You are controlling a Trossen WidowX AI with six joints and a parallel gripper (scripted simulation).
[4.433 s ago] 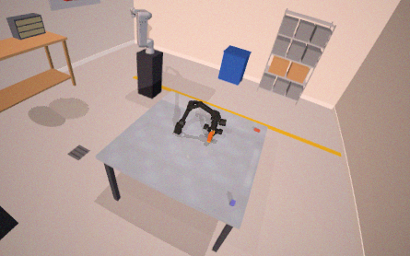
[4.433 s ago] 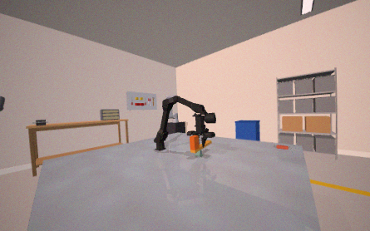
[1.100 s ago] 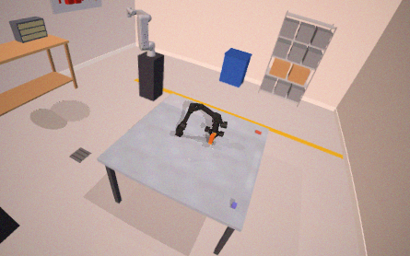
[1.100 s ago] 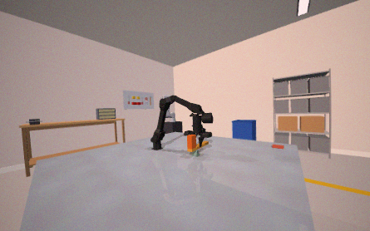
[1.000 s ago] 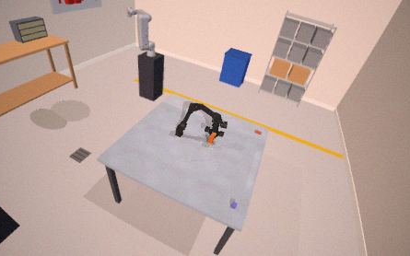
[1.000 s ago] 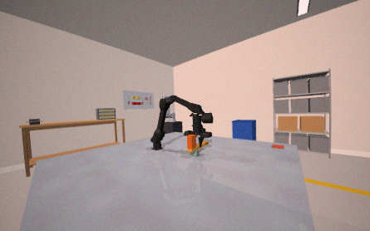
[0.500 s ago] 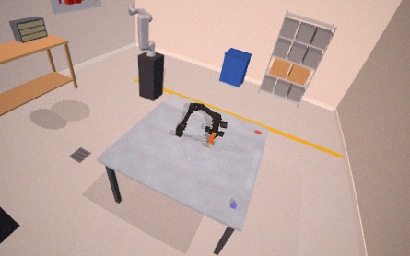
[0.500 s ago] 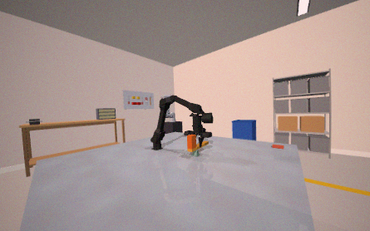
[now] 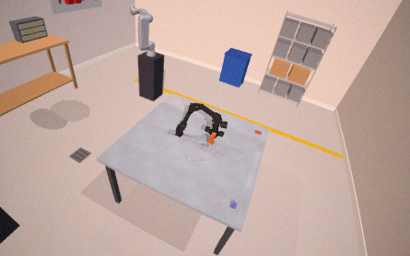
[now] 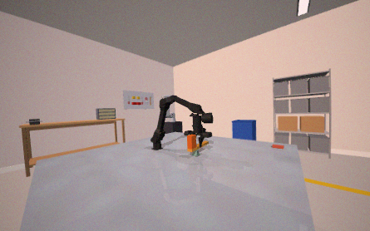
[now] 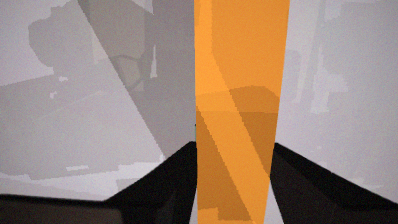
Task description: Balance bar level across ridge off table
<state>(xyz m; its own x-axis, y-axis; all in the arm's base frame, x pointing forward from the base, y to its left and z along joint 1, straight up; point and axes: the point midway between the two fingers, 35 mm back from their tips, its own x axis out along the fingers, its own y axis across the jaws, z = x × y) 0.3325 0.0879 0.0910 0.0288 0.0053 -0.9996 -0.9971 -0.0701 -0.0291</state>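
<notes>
A red piece (image 9: pixel 258 132) (image 10: pixel 278 146) is seen lying flat near the table's edge, and a small purple block (image 9: pixel 234 205) is placed near another corner. On the floor, a blue bin (image 9: pixel 235 67) (image 10: pixel 244 130) is positioned beside a grey shelving unit (image 9: pixel 331 29) (image 10: pixel 330 112), in which two orange-brown boxes are held side by side. A wooden workbench (image 9: pixel 23 47) (image 10: pixel 72 123) is topped by a drawer cabinet (image 9: pixel 31 29) (image 10: pixel 106 113).
</notes>
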